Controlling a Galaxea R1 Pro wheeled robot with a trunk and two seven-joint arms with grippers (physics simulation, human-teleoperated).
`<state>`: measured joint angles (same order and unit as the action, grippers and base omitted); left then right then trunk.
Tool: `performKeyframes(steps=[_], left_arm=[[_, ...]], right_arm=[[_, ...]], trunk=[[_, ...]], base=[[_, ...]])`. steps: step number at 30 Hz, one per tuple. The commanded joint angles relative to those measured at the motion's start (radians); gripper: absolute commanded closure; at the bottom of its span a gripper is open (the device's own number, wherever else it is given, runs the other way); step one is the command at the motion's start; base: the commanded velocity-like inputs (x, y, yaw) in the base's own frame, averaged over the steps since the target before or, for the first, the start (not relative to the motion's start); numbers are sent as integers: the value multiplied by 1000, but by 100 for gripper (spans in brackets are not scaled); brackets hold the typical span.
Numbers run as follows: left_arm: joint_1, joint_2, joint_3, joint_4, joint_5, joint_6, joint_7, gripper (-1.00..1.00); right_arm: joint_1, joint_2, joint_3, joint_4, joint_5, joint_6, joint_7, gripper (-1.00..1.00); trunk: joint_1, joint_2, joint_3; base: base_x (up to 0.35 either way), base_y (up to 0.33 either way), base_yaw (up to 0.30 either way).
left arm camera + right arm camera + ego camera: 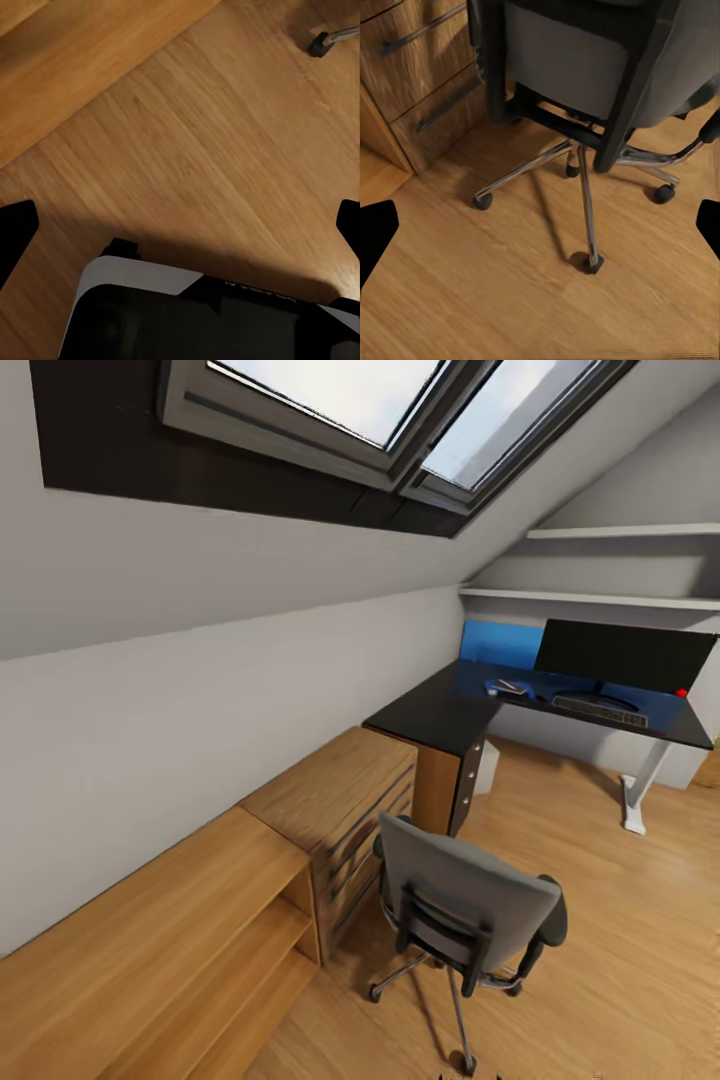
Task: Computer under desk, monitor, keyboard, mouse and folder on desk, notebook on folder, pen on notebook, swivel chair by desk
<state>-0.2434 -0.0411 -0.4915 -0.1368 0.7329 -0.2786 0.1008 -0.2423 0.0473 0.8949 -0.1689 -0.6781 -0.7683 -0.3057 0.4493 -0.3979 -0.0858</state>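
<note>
The swivel chair stood on the wooden floor at about six o'clock in the head view, its back toward the camera, well apart from the desk. The desk was at two o'clock and carried the monitor, with the keyboard in front of it. At ten o'clock from the keyboard lay the blue folder with something small on top; I cannot tell what.

The drawer chest beside the chair had its drawers closed.

Both the left gripper and the right gripper had their jaws wide apart, grasping nothing.
</note>
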Motion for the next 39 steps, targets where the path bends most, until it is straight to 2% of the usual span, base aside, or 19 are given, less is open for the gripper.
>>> performKeyframes(steps=[1,9,29,39], left_arm=[[0,0,-9,-1,4,-2,7,-100],[0,1,-9,0,4,-2,7,-100],[0,1,-7,0,5,-4,7,-100],[0,1,-8,0,5,-4,7,-100]], right_arm=[[-1,0,9,1,-1,-2,-9,-100],[-2,0,9,1,-1,-2,-9,-100],[-2,0,9,2,0,-2,-9,-100],[-2,0,9,2,0,-2,-9,-100]], trunk=[[1,-2,-2],[1,-2,-2],[1,-2,-2],[1,-2,-2]], base=[[81,298,-298],[91,206,-298],[4,15,-298],[0,205,-298]])
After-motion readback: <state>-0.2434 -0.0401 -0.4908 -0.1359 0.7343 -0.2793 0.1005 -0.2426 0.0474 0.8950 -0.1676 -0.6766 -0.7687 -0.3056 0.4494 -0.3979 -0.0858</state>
